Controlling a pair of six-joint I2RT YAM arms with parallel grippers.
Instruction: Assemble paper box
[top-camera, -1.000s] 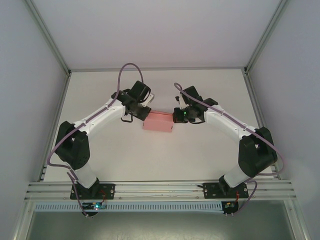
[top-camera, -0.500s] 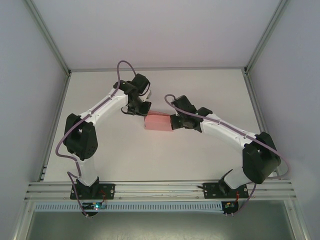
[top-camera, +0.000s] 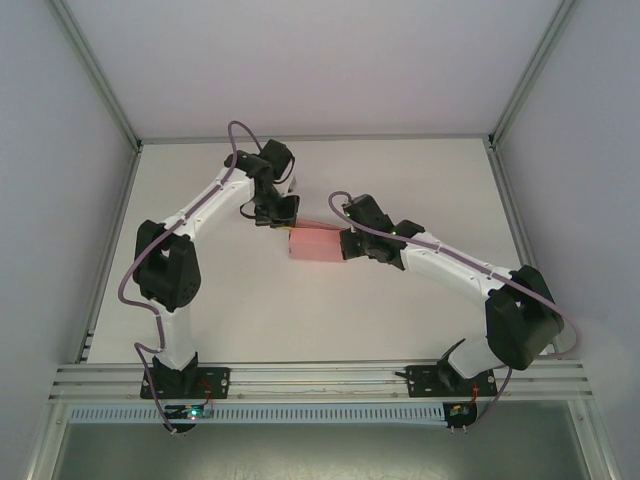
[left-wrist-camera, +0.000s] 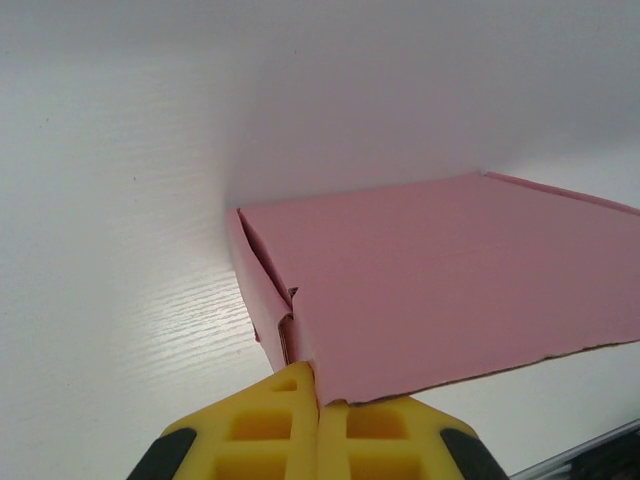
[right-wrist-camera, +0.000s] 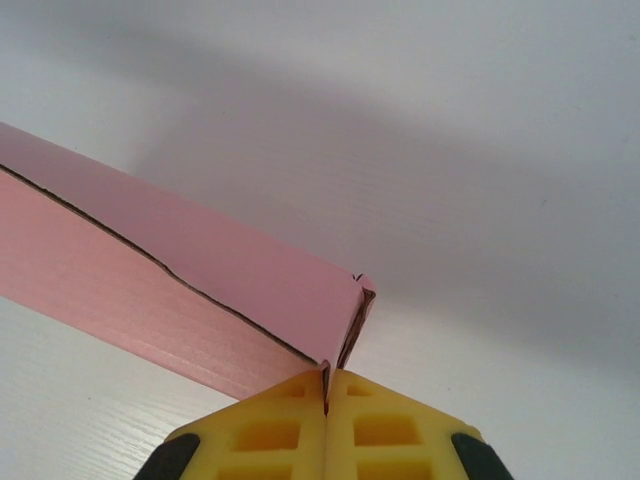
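Note:
The pink paper box is held folded into a low rectangular box above the middle of the white table. My left gripper is at its far left corner. In the left wrist view the yellow fingertips of the left gripper are pressed together, with the corner of the box pinched at their tips. My right gripper is at the box's right end. In the right wrist view the right gripper is shut on a thin card edge at the corner of the box.
The white table is walled by grey panels and metal posts on the left, right and back. An aluminium rail with both arm bases runs along the near edge. Purple cables loop above each wrist.
The left arm has turned its wrist almost in place, over the box's far left corner. The right arm has turned its gripper almost in place. The box has barely shifted.

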